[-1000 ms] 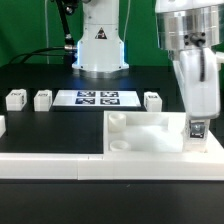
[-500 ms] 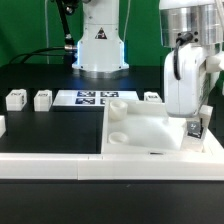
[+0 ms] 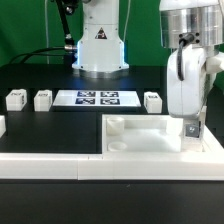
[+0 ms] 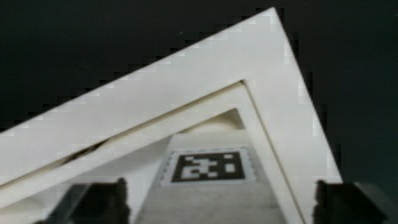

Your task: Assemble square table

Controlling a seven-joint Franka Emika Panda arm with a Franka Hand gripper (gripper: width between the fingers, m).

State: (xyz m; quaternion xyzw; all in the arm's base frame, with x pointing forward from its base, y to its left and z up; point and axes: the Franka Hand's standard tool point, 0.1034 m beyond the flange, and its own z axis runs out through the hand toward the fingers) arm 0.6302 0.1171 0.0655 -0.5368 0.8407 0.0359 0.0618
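Observation:
The square table's slab [image 3: 150, 143] is a large white square with a raised rim. It lies flat at the exterior view's lower right. My gripper [image 3: 191, 129] hangs over its near right corner, pointing down. In the wrist view the slab [image 4: 178, 110] runs away as a white wedge, and a black-and-white tag [image 4: 208, 165] sits on a white leg standing in its corner. My gripper [image 4: 222, 205] is open, with the dark fingers [image 4: 98, 202] standing wide on either side of the tagged leg and a gap at each side. Small white leg posts [image 3: 42, 99] stand behind the slab, one [image 3: 152, 101] near my arm.
The marker board [image 3: 97, 98] lies flat between the leg posts. The arm's white base [image 3: 100, 45] stands behind it. A long white rail [image 3: 50, 163] runs along the front, against the slab's near side. The tabletop is black.
The jaws have opened off the tagged leg in the slab's corner. The slab, tipped up half a second ago, now lies flat.

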